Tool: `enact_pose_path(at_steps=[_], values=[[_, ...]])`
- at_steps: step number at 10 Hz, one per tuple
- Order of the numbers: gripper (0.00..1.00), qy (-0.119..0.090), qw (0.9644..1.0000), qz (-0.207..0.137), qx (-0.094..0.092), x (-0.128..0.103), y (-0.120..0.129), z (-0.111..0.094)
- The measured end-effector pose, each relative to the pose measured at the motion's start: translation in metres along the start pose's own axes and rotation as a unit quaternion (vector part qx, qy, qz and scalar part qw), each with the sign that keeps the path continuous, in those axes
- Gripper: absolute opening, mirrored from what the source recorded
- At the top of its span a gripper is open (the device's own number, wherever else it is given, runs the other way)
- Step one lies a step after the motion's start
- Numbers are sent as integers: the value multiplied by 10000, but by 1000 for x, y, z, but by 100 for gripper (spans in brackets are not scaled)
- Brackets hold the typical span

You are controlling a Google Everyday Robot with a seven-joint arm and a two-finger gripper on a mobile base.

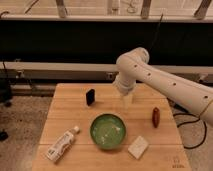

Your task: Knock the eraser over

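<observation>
The eraser (pixel 90 96) is a small black block standing upright on the wooden table (pixel 65 120), toward the back left. My gripper (pixel 128 102) hangs from the white arm over the back middle of the table, to the right of the eraser and apart from it, just behind the green bowl (pixel 107 131).
A white flat block (pixel 138 147) lies at the front right of the bowl. A dark red oblong object (pixel 156 116) lies at the right. A white bottle (pixel 62 144) lies at the front left. A dark wall and rail run behind the table.
</observation>
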Motion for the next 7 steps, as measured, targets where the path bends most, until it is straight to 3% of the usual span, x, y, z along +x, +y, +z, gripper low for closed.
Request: enact_pose_path(at_steps=[4,6,7], values=[[80,-264,9995,-198,-25,-10,-26,30],[80,-333,9992,-233,-31,-12,-32,34],[80,-537,9976,-374,-227,-25,-42,58]])
